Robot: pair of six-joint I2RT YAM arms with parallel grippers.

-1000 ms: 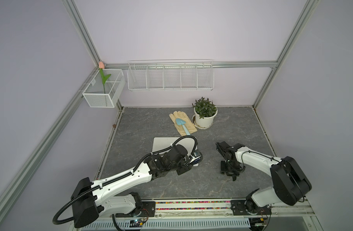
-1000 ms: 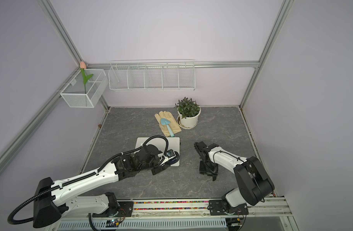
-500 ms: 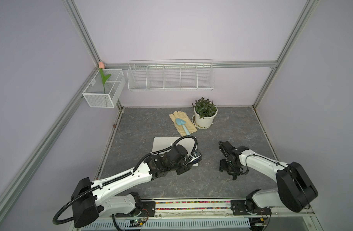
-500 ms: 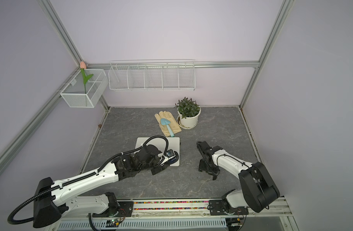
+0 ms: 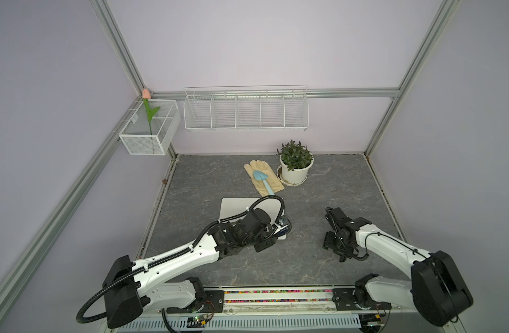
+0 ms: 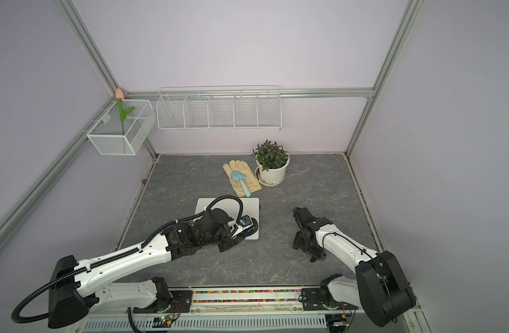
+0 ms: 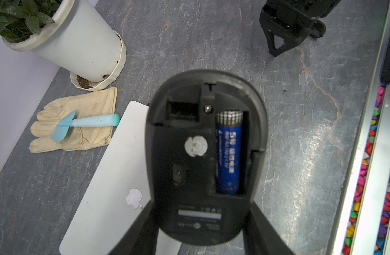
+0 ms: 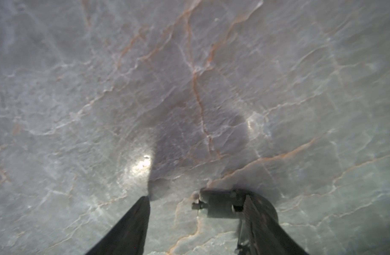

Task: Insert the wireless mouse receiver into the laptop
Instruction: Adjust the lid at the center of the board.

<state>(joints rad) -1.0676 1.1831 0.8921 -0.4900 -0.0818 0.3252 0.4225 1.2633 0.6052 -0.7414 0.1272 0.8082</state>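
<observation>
The grey marbled desk (image 5: 319,184) fills the lower half of both top views. The laptop (image 5: 236,206) lies closed and flat near its centre, logo side up. Nothing appears plugged into it, though its edges are too small to read.

The left end effector (image 5: 276,230) hangs over the laptop's lower right corner, clamped on the wireless mouse (image 7: 207,159). In the left wrist view the mouse fills the middle of the frame with its cover off. A blue battery (image 7: 229,152) sits in its bay, and the small square slot (image 7: 182,109) beside it looks empty.

The right end effector (image 8: 195,197) is in the lower right of the top views, well apart from the laptop and pointing down at the desk. Its jaws stand apart and grip nothing. At the bottom of the right wrist view a dark curved piece, probably the mouse's battery cover, lies on the desk against the inside of one finger.

I judge the task about half done. The receiver is not seen outside the mouse. It has yet to be picked up, carried to the laptop's edge and pushed into a port.
</observation>
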